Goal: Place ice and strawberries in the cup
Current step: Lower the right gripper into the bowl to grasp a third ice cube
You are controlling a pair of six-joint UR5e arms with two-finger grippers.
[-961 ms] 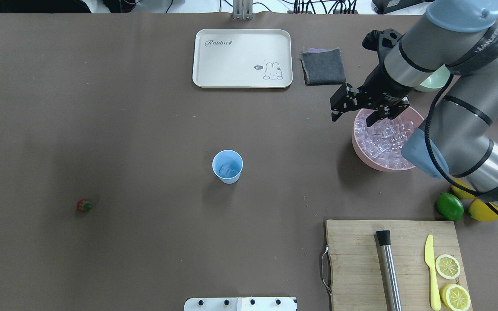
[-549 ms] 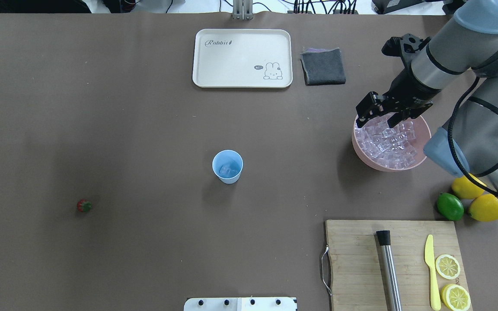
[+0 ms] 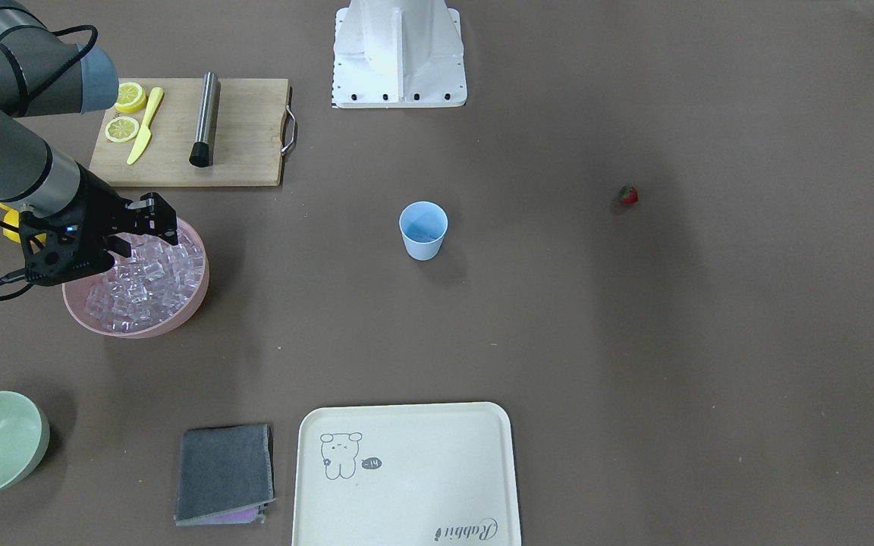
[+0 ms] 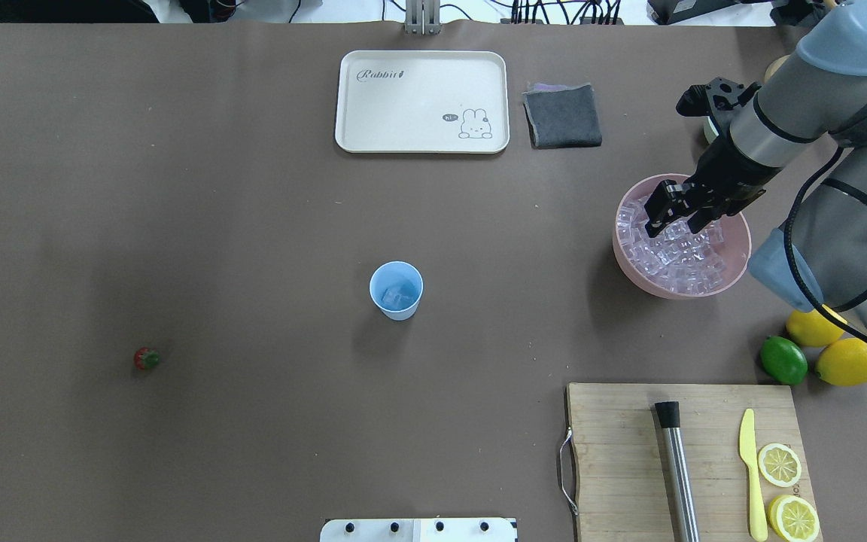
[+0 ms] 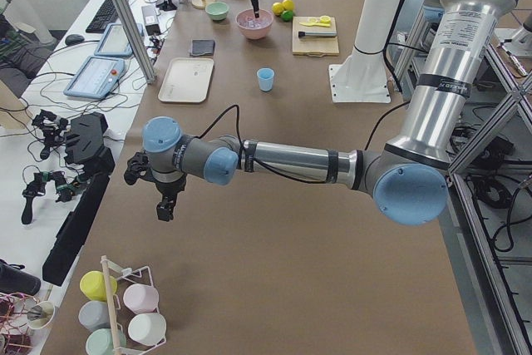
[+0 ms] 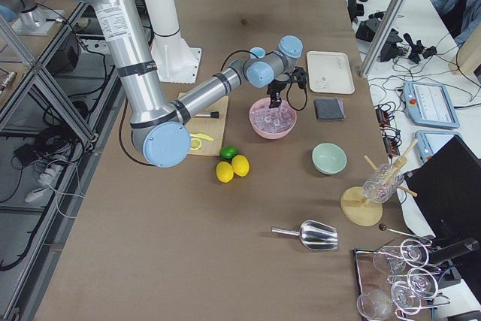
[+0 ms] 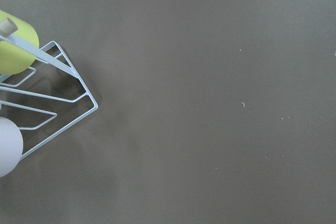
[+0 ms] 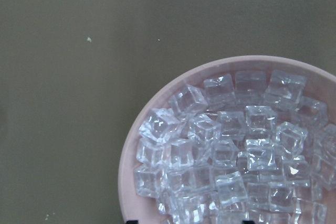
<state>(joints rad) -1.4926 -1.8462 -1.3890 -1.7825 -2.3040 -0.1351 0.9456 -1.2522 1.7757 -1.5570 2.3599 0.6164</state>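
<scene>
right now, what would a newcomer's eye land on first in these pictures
The right gripper hangs open over a pink bowl heaped with ice, on the right of the brown table. In the middle stands a small blue cup with some ice already in it. Far off on the left lies one tiny strawberry, all alone.

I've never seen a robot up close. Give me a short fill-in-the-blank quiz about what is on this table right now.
1. The right tool hangs over a pink bowl full of ____.
2. The tiny red fruit lying alone, far from the light-blue cup, is a ____.
3. The knife on the wooden board is coloured ____.
Missing words: ice; strawberry; yellow.
</scene>
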